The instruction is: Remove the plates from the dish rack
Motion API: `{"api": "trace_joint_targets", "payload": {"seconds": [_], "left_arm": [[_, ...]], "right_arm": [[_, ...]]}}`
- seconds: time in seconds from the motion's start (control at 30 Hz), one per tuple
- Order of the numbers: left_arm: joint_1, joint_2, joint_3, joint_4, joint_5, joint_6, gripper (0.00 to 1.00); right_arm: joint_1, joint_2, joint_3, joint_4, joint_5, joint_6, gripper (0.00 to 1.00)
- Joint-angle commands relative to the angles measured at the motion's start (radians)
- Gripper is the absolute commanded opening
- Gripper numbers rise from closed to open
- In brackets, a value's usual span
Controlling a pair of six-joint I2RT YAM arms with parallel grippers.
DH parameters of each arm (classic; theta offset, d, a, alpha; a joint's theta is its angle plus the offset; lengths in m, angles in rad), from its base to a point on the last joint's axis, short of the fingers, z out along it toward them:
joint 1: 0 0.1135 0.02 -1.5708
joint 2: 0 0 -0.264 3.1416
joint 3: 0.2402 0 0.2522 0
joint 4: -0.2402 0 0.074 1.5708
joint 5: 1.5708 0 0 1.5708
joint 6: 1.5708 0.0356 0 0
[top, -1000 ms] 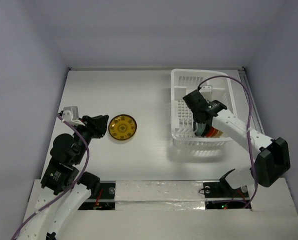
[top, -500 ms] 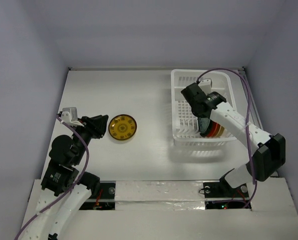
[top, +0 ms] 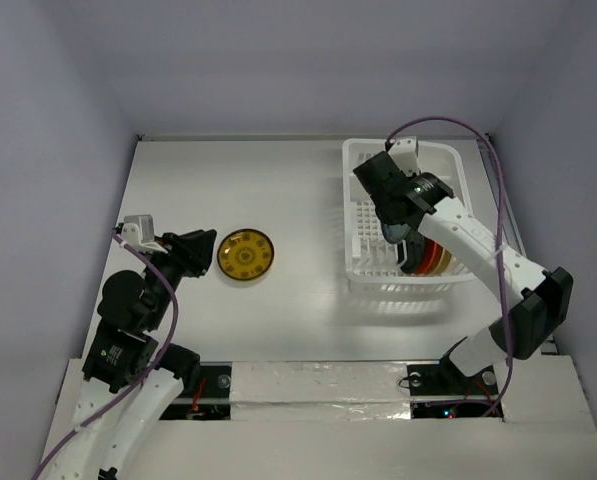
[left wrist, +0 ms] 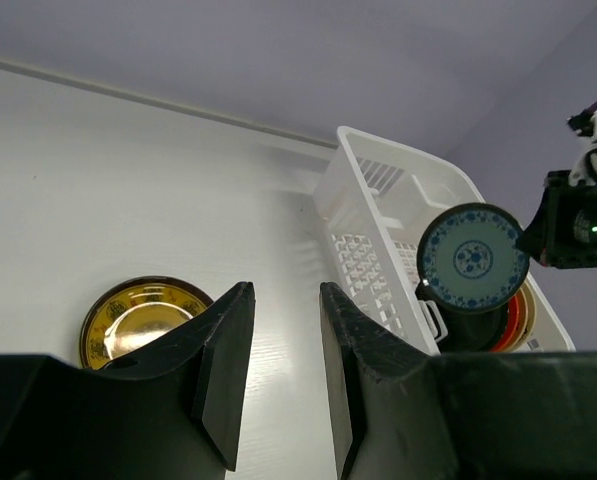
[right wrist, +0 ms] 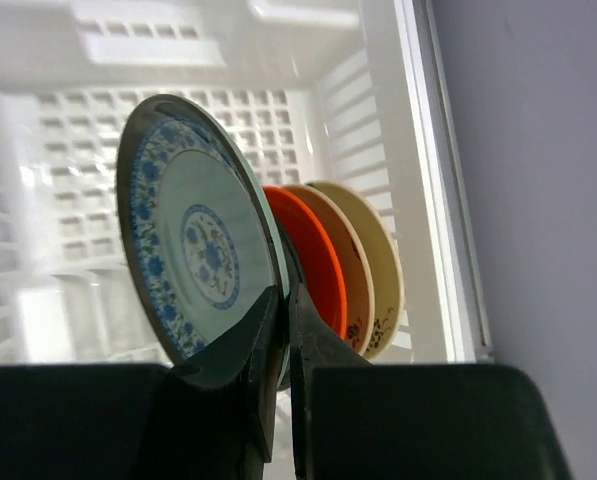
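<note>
The white dish rack [top: 350, 190] stands at the back right; it also shows in the left wrist view [left wrist: 350, 195] and the right wrist view [right wrist: 382, 90]. My right gripper [right wrist: 283, 292] is shut on the rim of the white plate with blue pattern [right wrist: 200, 240] and holds it upright above the rack, as the left wrist view [left wrist: 473, 258] shows. An orange-red plate [right wrist: 315, 262] and two beige plates [right wrist: 376, 262] stand on edge behind it in the rack. A yellow plate [top: 246, 254] lies flat on the table. My left gripper [left wrist: 283, 292] is open and empty, just left of the yellow plate [left wrist: 143, 318].
The table's back wall runs close behind the rack. The right arm [top: 478, 250] reaches over the rack's near right corner, with its purple cable [top: 498, 190] looping above it. A metal-taped strip [top: 318, 385] lines the near edge.
My right gripper has lifted the blue-patterned plate up out of the row and moved it toward the rack's back left. The left arm has not moved.
</note>
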State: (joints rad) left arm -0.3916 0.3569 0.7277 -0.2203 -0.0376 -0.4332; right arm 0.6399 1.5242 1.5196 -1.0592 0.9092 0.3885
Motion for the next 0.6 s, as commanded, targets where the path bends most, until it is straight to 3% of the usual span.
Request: {"api": "trace_joint_targets", "payload": {"seconds": [0.0,0.2,0.27,0.3,0.43,0.57], "left_arm": [[0.008,0.008,-0.007,0.059,0.016,0.014,0.3],[0.017,0.01,-0.008,0.061,0.015,0.014,0.3],[0.026,0.011,-0.008,0.061,0.012,0.016,0.3],[0.026,0.014,-0.008,0.061,0.011,0.014,0.3],[0.026,0.019,-0.008,0.061,0.012,0.014,0.3],[0.036,0.021,-0.008,0.059,0.015,0.014,0.3]], "right_arm": [[0.052,-0.091,0.1,0.034,0.056,0.006,0.0],[0.127,-0.173,0.067,0.25,-0.081,-0.026,0.0],[0.148,-0.168,0.025,0.405,-0.192,-0.022,0.0],[0.149,-0.165,0.007,0.406,-0.234,-0.019,0.0],[0.158,-0.089,-0.078,0.684,-0.496,0.045,0.0],[0.178,0.035,-0.078,0.817,-0.615,0.11,0.0]]}}
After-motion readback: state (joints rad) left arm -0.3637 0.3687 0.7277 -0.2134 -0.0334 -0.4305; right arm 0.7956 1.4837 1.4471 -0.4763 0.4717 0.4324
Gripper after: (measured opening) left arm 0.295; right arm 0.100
